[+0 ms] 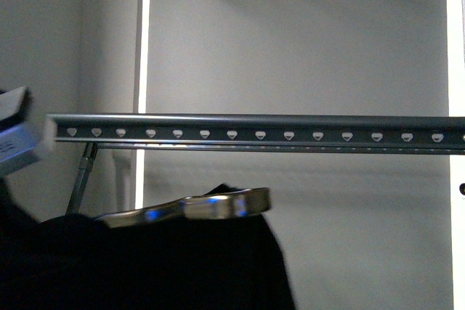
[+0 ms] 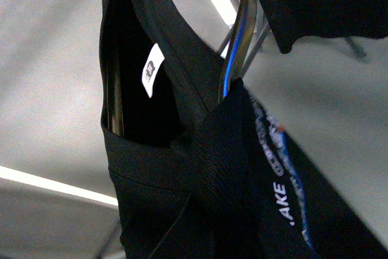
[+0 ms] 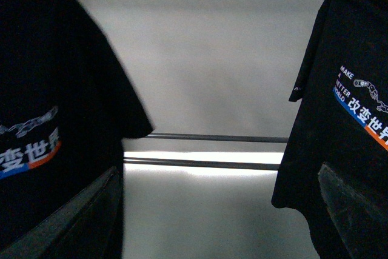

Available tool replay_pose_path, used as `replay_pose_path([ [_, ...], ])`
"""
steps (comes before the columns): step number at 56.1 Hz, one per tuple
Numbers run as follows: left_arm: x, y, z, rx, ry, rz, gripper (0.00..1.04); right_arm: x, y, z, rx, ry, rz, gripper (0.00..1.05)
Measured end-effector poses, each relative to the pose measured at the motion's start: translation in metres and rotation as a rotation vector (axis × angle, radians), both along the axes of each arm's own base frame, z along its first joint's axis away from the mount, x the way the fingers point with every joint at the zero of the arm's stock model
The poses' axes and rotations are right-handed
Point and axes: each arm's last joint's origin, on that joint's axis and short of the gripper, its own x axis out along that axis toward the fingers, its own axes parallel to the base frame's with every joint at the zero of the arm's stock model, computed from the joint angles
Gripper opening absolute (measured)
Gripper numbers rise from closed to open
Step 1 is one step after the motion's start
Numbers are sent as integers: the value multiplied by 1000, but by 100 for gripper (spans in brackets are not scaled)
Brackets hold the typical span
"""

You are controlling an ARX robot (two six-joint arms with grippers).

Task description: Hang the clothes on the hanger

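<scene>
The black T-shirt [image 1: 145,266] hangs on the shiny metal hanger [image 1: 196,207], low and left in the front view, just under the slotted rail [image 1: 254,130]. In the left wrist view the hanger's arm [image 2: 238,40] runs inside the shirt's neck opening [image 2: 176,59], beside a white label [image 2: 151,70]. White lettering [image 2: 280,207] shows on the cloth. My left gripper is shut on the shirt's cloth, by the neck opening. My right gripper [image 3: 212,210] is open and empty, its fingers [image 3: 354,204] dark at the frame's edges.
In the right wrist view, black shirt cloth with printed lettering hangs on both sides [image 3: 42,119] [image 3: 351,107], with a pale wall and two thin bars [image 3: 206,163] between. A slanted rack pole [image 1: 81,179] stands under the rail's left end.
</scene>
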Motion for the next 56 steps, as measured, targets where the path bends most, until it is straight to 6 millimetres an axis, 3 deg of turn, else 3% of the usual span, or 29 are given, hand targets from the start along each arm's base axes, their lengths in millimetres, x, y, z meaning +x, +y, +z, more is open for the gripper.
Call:
replay_pose_path([
  [4, 11, -10, 9, 70, -89, -49, 5, 0, 0, 0, 0, 0, 0, 97],
  [13, 33, -53, 36, 238, -346, -209, 5, 0, 0, 0, 0, 0, 0, 97],
  [19, 42, -66, 43, 316, -458, -268, 5, 0, 0, 0, 0, 0, 0, 97],
  [32, 61, -73, 40, 524, -637, -327, 5, 0, 0, 0, 0, 0, 0, 97],
  [52, 63, -74, 38, 578, -678, -343, 5, 0, 0, 0, 0, 0, 0, 97],
  [56, 63, -74, 38, 579, -679, -344, 5, 1, -1, 0, -28, 93, 156, 97],
])
